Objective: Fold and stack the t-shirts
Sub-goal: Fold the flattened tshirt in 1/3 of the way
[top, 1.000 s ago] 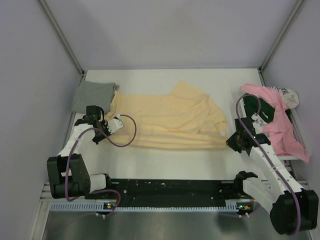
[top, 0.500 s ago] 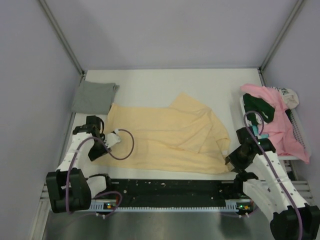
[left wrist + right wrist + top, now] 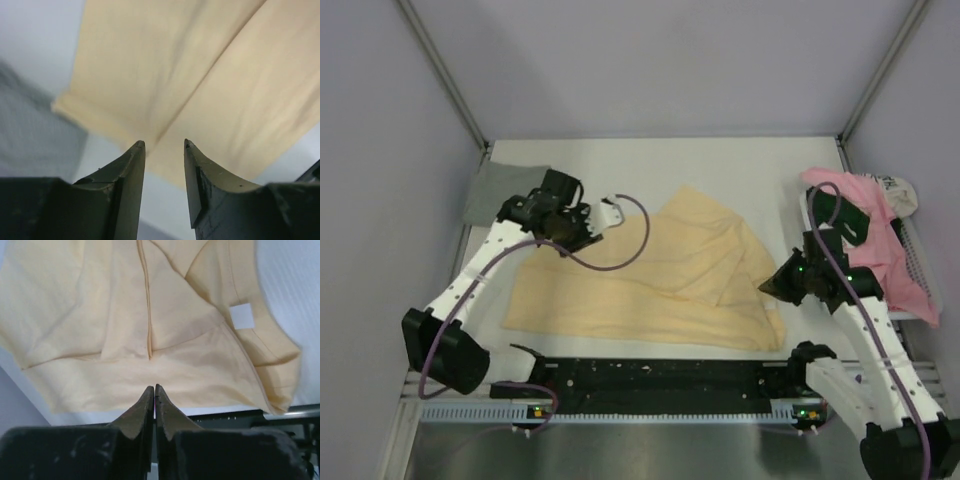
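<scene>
The pale yellow-peach t-shirt (image 3: 650,285) lies spread and creased on the white table, also in the left wrist view (image 3: 210,75) and the right wrist view (image 3: 125,315). My left gripper (image 3: 563,235) (image 3: 162,143) is open and empty, held above the shirt's far left corner. My right gripper (image 3: 772,285) (image 3: 154,386) is shut and empty, just above the shirt's right edge. The folded grey t-shirt (image 3: 502,192) (image 3: 30,135) lies at the far left. A pink t-shirt (image 3: 880,255) and a dark green one (image 3: 845,215) lie heaped at the right.
A white basket (image 3: 917,262) at the right table edge holds the pink and green shirts. The black base rail (image 3: 660,375) runs along the near edge, and it shows in the right wrist view (image 3: 250,417). Grey walls close in both sides.
Both grippers have dragged the yellow shirt toward the near edge and let it go. My left gripper has opened, risen and moved back and right. My right gripper has risen slightly.
</scene>
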`<move>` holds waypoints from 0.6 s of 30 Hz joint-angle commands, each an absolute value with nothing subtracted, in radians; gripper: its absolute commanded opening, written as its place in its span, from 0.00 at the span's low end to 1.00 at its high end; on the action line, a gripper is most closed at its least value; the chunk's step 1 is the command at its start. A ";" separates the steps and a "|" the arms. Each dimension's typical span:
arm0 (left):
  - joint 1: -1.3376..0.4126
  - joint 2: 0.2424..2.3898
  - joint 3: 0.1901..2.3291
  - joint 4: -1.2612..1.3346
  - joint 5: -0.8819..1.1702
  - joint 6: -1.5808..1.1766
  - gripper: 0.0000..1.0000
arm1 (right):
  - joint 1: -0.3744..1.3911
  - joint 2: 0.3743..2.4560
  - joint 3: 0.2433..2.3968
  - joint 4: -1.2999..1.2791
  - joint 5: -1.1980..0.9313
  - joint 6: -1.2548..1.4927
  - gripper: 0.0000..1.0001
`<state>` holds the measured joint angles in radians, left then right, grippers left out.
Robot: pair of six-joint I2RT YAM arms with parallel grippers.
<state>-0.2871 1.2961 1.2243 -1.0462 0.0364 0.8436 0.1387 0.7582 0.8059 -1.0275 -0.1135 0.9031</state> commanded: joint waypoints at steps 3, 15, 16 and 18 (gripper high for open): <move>-0.716 1.466 1.345 -0.849 0.463 0.670 0.41 | 0.129 0.969 0.608 -0.658 -0.262 0.770 0.00; -1.038 1.867 1.474 -0.526 0.508 0.603 0.53 | 0.126 1.048 0.382 -0.541 -0.117 0.862 0.00; -1.040 1.896 1.492 -0.520 0.503 0.592 0.54 | 0.124 1.052 0.376 -0.541 -0.103 0.867 0.00; -1.042 1.949 1.534 -0.523 0.479 0.571 0.54 | 0.124 1.049 0.362 -0.541 -0.077 0.877 0.00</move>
<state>-1.0397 1.8832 1.4372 -0.6090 0.4751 0.6376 0.1341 1.0271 0.4129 -0.5880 -0.1692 0.8452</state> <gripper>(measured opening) 0.535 0.002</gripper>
